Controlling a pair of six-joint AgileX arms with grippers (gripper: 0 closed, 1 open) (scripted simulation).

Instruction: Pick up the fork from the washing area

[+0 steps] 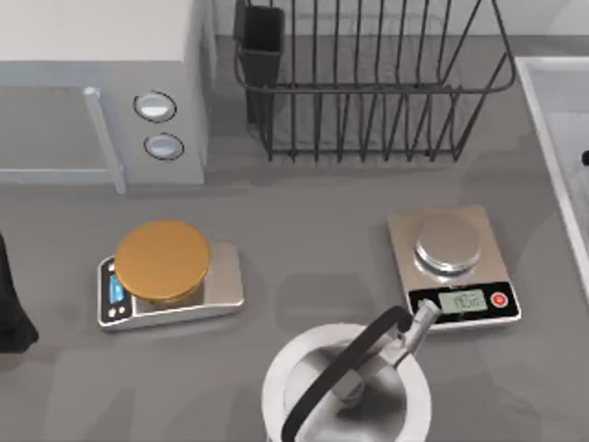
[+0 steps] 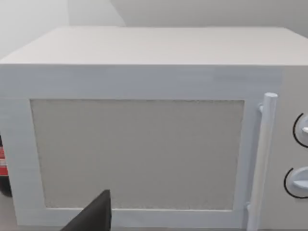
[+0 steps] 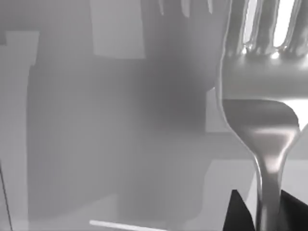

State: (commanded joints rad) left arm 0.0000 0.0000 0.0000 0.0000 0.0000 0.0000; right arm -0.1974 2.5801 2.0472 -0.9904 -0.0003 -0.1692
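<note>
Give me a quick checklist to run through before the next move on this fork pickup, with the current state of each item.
1. Fork between the right gripper fingers: ok, the handle runs down between two dark fingertips in the right wrist view.
2. Grip secure, fingers pressing the handle: cannot tell, the contact sits at the picture's edge.
3. Fork lifted off the washing area floor: cannot tell, grey basin surface lies behind the tines.
4. Left arm out of the way: ok, its dark finger faces the microwave, on the table's left side.
5. Path back over the table: cannot tell; the pot and the silver scale stand near the sink.
</note>
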